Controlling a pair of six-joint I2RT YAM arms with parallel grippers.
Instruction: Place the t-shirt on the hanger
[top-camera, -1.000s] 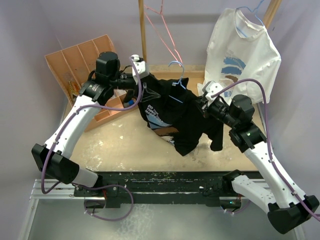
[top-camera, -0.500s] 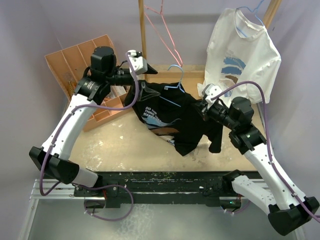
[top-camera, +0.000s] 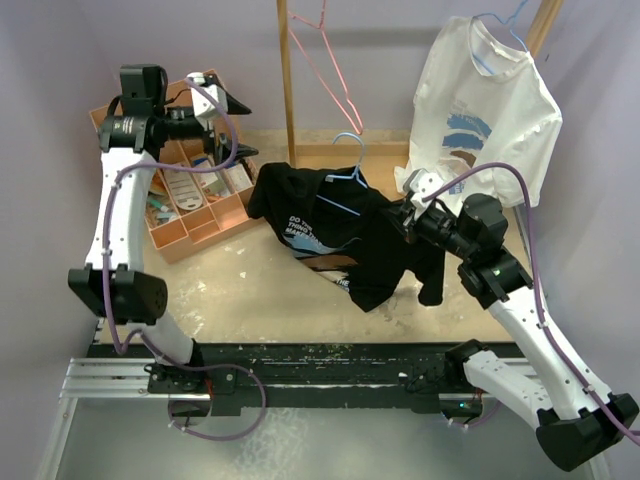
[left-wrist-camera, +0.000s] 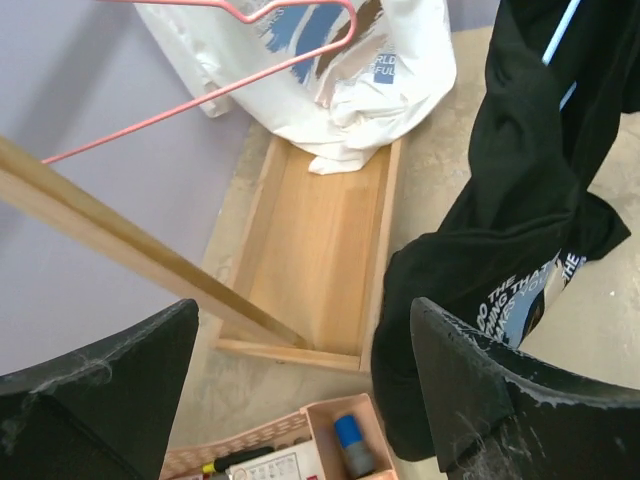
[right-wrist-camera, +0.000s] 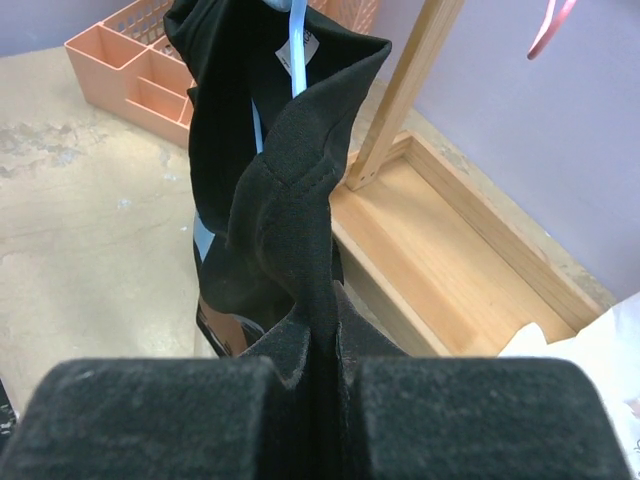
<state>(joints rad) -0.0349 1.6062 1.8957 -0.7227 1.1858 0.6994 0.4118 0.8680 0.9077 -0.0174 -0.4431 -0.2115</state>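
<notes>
The black t-shirt (top-camera: 350, 240) hangs draped over the light-blue hanger (top-camera: 345, 177), whose hook stands up above the collar. My right gripper (top-camera: 403, 215) is shut on the shirt's right side and holds it off the table. In the right wrist view the gripper (right-wrist-camera: 315, 365) pinches a fold of the black cloth (right-wrist-camera: 270, 200), with the blue hanger wire (right-wrist-camera: 297, 25) above. My left gripper (top-camera: 235, 102) is open and empty, high at the back left, apart from the shirt. In the left wrist view the gripper (left-wrist-camera: 303, 308) is spread wide, with the shirt (left-wrist-camera: 520, 200) and hanger wire (left-wrist-camera: 560, 30) at the right.
An orange organiser tray (top-camera: 190, 200) with small items sits below the left gripper. A wooden rack post (top-camera: 286, 70) carries a pink-red hanger (top-camera: 325, 60). A white t-shirt (top-camera: 490, 110) hangs at the back right. The rack's wooden base (left-wrist-camera: 320, 250) lies behind the black shirt.
My left gripper has let go of the shirt's left shoulder and swung up and left over the organiser tray. The shirt's left side has settled down. The right arm has held still.
</notes>
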